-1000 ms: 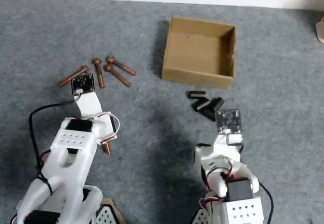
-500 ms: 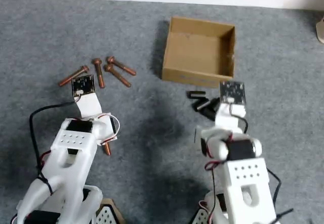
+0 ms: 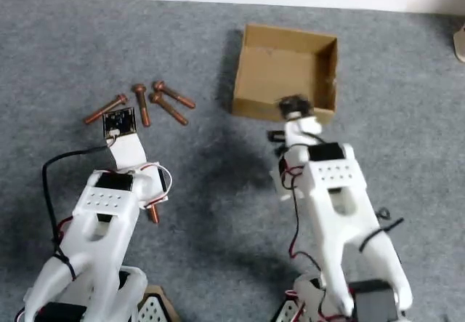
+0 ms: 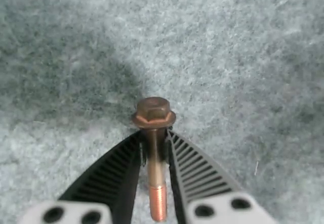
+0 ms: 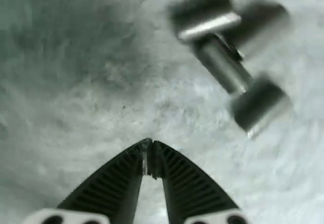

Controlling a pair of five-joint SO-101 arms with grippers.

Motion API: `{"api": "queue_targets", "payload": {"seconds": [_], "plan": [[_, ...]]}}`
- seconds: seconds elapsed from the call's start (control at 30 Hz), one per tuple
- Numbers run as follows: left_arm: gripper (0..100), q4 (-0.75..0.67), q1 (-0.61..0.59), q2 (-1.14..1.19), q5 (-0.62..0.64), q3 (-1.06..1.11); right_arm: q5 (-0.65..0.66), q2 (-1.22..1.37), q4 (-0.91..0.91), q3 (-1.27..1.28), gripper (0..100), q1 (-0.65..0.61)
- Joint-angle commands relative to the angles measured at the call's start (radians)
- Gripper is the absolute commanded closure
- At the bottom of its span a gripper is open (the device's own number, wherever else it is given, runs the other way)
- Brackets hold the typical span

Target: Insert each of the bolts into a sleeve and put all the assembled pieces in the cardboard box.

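A grey carpeted table (image 3: 218, 67) fills the scene, seen from above, with two white robot arms reaching in from the near edge. An open cardboard box (image 3: 261, 110) sits toward the far middle of the table, with nothing visible inside it. To the left of the box, four copper-coloured loose bolts (image 3: 168, 109) lie fanned out on the carpet, close together. The left arm (image 3: 109, 206) stands just short of them, and the left gripper (image 4: 154, 133) is clamped on a fifth bolt (image 4: 154, 115): the two ribbed black fingers (image 4: 121, 168) pinch its shank just below the hexagonal head, and the threaded end points back toward the wrist. From above, the end of this bolt (image 3: 153, 213) pokes out beside the arm. The right arm (image 3: 330, 184) stretches forward, its tip over the carpet close to the front wall of the box. The right gripper (image 5: 151, 150) has its fingers pressed together with nothing between them, and a cluster of dark sleeves (image 5: 223, 72) lies on the carpet near its tips. From above, one of these sleeves (image 3: 277, 135) shows beside the arm, just in front of the box.
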Motion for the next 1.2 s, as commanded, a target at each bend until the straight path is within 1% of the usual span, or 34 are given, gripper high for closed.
{"api": "queue_targets", "payload": {"seconds": [0.0,0.1,0.2,0.3,0.4,0.47,0.73,0.87,1.17], "plan": [[99,-0.014,0.015,-0.033,-0.006,-0.005,0.212,0.061,-0.016,-0.058,99.1,0.007],[99,-0.014,0.015,-0.033,-0.006,-0.005,0.236,0.073,-0.018,-0.131,99.1,0.012],[99,-0.014,0.015,-0.033,-0.006,-0.005,0.338,0.073,-0.016,-0.185,99.1,0.012],[99,-0.014,0.015,-0.033,-0.006,-0.005,0.351,0.079,-0.016,-0.213,98.4,0.019],[99,-0.014,0.015,-0.033,-0.006,-0.005,0.354,0.081,-0.018,-0.211,90.3,0.042],[99,-0.014,0.015,-0.033,-0.006,-0.005,0.381,0.082,-0.018,-0.209,85.7,0.051],[99,-0.014,0.015,-0.033,-0.006,-0.005,0.454,0.084,-0.024,-0.205,85.4,0.065],[99,-0.014,0.015,-0.033,-0.006,-0.005,0.466,0.091,-0.110,-0.199,85.4,0.065],[99,-0.014,0.015,-0.033,-0.006,-0.005,0.466,0.346,-0.137,-0.236,85.4,0.065]]}}
